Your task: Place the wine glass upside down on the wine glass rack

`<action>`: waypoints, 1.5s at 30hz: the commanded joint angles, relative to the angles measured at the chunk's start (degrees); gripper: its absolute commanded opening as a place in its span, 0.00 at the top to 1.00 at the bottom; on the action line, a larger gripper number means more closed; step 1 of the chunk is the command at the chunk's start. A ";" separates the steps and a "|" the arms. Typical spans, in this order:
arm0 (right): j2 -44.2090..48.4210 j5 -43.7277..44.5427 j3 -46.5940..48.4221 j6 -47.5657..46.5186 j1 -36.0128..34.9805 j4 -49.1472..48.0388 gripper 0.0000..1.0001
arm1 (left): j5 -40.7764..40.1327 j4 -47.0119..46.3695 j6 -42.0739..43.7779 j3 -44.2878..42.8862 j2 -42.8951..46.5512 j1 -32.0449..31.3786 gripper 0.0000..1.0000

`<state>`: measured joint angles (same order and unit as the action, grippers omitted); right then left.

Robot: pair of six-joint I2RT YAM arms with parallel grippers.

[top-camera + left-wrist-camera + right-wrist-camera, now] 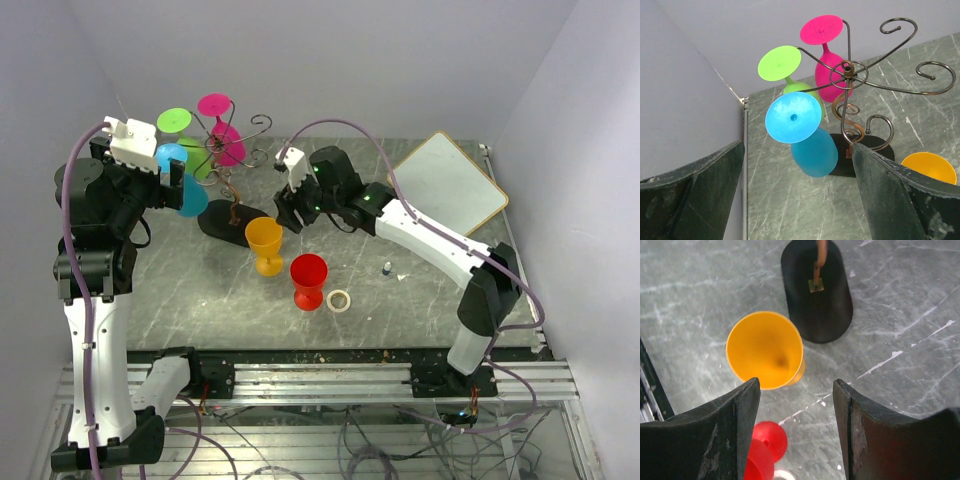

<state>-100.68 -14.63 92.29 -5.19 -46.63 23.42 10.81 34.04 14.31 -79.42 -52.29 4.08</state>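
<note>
— Beside the wine glass rack (846, 70), what's there?
— An orange wine glass (264, 235), upright by its base; right gripper (796, 387) above it, jaws apart, empty; left gripper (798, 150) wide open by the rack's hanging blue glass (802, 135).

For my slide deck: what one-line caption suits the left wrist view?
Open left gripper frames a blue glass, green glass and pink glass hung upside down on the wire rack.

Orange glass (765, 350) just beside rack base (826, 310); red glass (308, 278) near; right-side rack arms (932, 77) bare.
</note>
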 commanded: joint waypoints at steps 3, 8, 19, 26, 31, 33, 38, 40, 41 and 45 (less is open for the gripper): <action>-2.21 7.86 0.00 9.09 -0.59 -8.03 0.41 | -0.79 -2.67 -0.77 0.09 0.37 0.24 0.02; -3.42 9.81 -1.60 11.29 -1.28 -9.36 0.42 | -1.31 -2.82 -0.57 0.30 0.71 0.26 0.02; -5.66 11.55 -6.72 11.91 -2.52 -12.37 0.53 | -1.29 -3.01 0.00 1.06 1.83 0.41 0.02; -5.55 12.68 -8.16 10.67 -2.60 -11.24 0.68 | -2.25 -2.97 1.05 1.28 2.52 0.44 0.01; -3.82 13.09 -9.57 9.32 -2.42 -11.07 0.79 | -2.24 -2.76 1.15 0.70 2.41 0.41 0.01; -3.28 13.21 -10.22 8.99 -2.06 -11.20 0.84 | -2.37 -2.64 1.33 0.35 2.16 0.41 0.01; -1.81 12.45 -9.44 8.86 0.60 -11.13 0.97 | -2.67 -2.53 1.78 -0.18 1.64 0.48 0.01; -1.01 10.72 -8.26 9.24 2.48 -11.13 1.00 | -2.68 -2.49 1.66 -0.54 1.36 0.43 0.01; -0.67 9.73 -7.68 9.61 3.58 -11.20 1.00 | -2.66 -2.57 1.54 -0.75 1.16 0.41 0.01; 0.88 5.49 -4.89 11.51 9.47 -10.80 1.00 | -2.70 -2.71 0.30 -2.20 0.03 0.41 0.01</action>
<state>-103.42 -5.48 83.68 4.58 -42.28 12.97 9.15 33.21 15.59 -78.94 -51.46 4.29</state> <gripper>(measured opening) 0.033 0.989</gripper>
